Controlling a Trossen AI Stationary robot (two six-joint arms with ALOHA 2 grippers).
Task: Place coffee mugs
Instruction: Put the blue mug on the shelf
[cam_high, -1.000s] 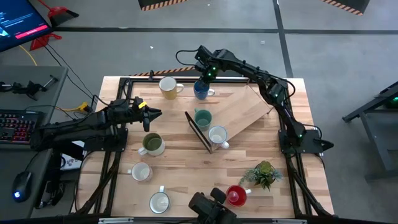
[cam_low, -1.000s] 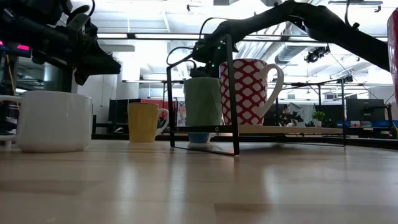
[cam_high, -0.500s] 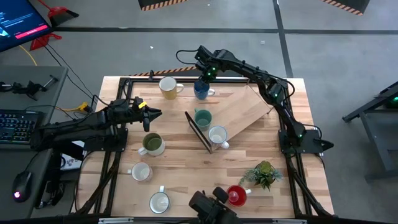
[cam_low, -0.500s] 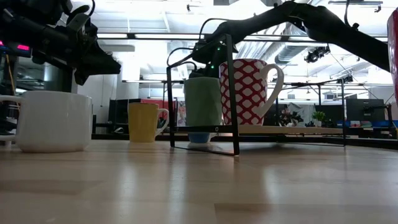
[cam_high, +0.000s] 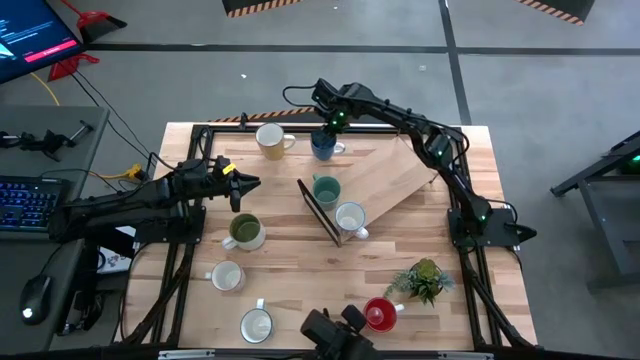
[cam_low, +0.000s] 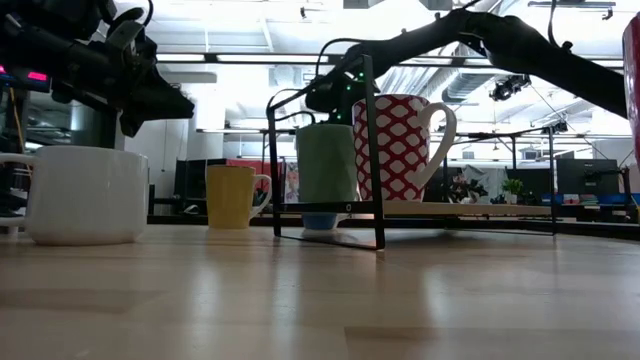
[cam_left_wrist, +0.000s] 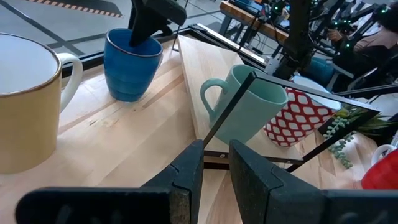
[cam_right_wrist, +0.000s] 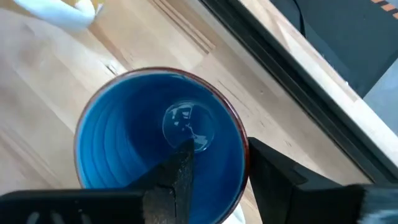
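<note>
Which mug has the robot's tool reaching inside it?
The blue mug at the table's far edge. The right tool straddles its rim, one finger inside; no other mug has a tool at it.

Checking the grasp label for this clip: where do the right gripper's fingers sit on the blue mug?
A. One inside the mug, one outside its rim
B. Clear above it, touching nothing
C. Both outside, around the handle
A: in the right wrist view the right gripper straddles the blue mug's rim, one finger inside, one outside.

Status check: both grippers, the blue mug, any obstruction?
Right gripper straddles blue mug's rim, one finger inside. Left gripper empty, hovering off the table. Nothing blocking the mug.
</note>
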